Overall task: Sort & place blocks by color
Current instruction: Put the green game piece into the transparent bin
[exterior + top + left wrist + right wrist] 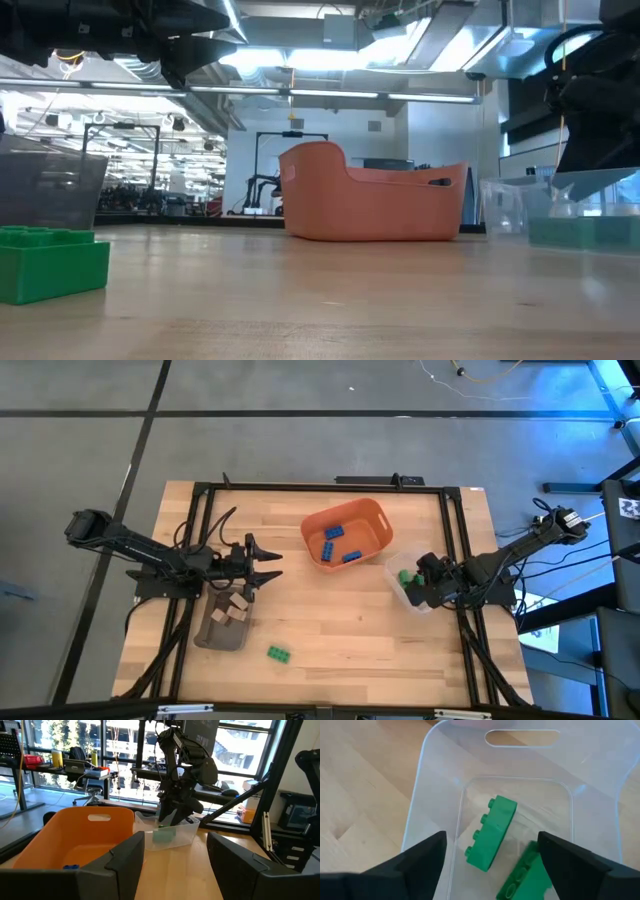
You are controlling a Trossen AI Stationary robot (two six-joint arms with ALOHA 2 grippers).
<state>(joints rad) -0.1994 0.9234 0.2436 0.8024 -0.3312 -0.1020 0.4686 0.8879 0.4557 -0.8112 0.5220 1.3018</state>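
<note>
Now the right gripper (490,865) hangs over the clear bin (435,785), jaws wide, empty; green bricks (490,840) inside. One green brick (278,653) remains at six o'clock; left gripper (268,564) open, empty.

Blue blocks (338,543) in orange bin (372,515), tan ones (236,609) in tray (212,632), green (279,653) loose

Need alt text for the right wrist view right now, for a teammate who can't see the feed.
Seen from above, the open right gripper hangs over a clear plastic bin on the wooden table. Two green blocks lie inside: one tipped on its side with studs showing, the other partly hidden behind a finger. Neither is in the gripper.
</note>
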